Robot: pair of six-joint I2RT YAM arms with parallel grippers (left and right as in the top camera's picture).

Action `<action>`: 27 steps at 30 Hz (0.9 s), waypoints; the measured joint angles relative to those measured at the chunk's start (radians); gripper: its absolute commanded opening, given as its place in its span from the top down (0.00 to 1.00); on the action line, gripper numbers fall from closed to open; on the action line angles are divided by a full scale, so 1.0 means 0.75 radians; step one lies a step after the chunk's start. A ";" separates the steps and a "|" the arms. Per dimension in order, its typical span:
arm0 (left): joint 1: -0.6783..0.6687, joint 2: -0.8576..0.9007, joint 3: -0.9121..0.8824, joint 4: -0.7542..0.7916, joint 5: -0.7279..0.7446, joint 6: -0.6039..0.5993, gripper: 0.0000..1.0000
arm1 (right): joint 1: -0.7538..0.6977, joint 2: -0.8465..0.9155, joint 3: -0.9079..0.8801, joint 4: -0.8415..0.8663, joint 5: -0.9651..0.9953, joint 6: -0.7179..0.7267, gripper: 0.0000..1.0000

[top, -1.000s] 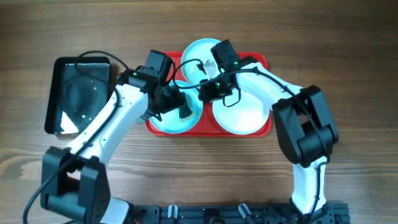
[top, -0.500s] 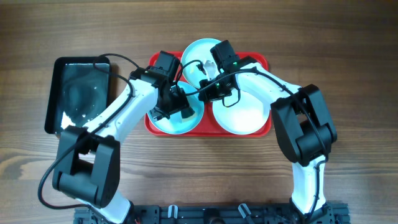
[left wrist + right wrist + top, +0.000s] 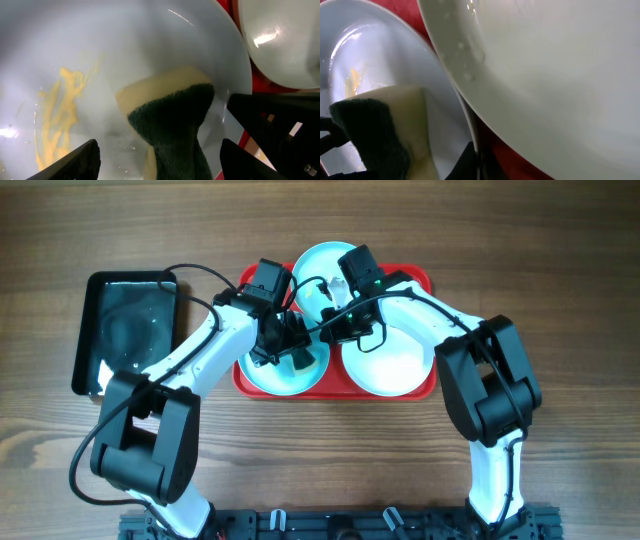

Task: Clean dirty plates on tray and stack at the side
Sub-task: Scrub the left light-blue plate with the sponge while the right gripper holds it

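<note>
Left pincer [image 3: 159, 145] straddles the upright sponge [image 3: 170, 120], grip unclear. Yellow smear [image 3: 55, 115] sits leftward in the wrist view, same plate [image 3: 150, 40]. Left arm's job.

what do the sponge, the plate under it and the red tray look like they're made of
The sponge: soft yellow foam under a dark green fibrous scouring layer, matte and fuzzy. The plate: hard, glossy, bright glare spots; likely glazed ceramic or melamine, cannot tell which. The tray: smooth red, rounded corners, moulded rim; probably plastic.
</note>
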State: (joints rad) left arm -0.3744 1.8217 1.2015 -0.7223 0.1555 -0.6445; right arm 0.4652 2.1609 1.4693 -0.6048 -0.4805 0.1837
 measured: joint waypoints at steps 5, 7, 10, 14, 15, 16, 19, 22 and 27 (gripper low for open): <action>-0.028 0.000 0.000 0.020 0.001 0.000 0.25 | 0.001 -0.013 0.000 -0.033 0.058 0.015 0.95; -0.043 0.000 0.000 0.027 0.001 0.000 0.25 | 0.002 -0.026 0.000 -0.042 0.095 0.019 0.95; -0.052 0.000 0.000 0.028 0.001 0.000 0.26 | 0.002 -0.034 0.000 -0.046 0.129 0.023 0.95; -0.052 0.003 0.000 0.030 0.001 -0.001 0.31 | 0.002 -0.035 0.000 -0.046 0.139 0.064 0.95; -0.053 0.009 0.000 0.035 0.001 0.000 0.31 | 0.002 -0.036 0.000 -0.046 0.139 0.071 0.95; -0.057 0.020 0.000 0.042 0.000 0.001 0.31 | 0.002 -0.036 0.000 -0.048 0.140 0.077 0.95; -0.076 0.063 0.000 0.081 0.010 0.001 0.33 | 0.002 -0.036 0.000 -0.051 0.144 0.084 0.95; -0.086 0.096 0.000 0.129 0.045 0.001 0.43 | 0.005 -0.036 0.000 -0.051 0.148 0.089 0.95; -0.087 0.102 -0.001 0.171 0.061 0.006 0.55 | 0.017 -0.037 0.000 -0.051 0.168 0.104 0.95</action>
State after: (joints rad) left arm -0.4397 1.8984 1.2007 -0.5941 0.2008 -0.6403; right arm 0.4782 2.1334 1.4693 -0.6434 -0.3546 0.2615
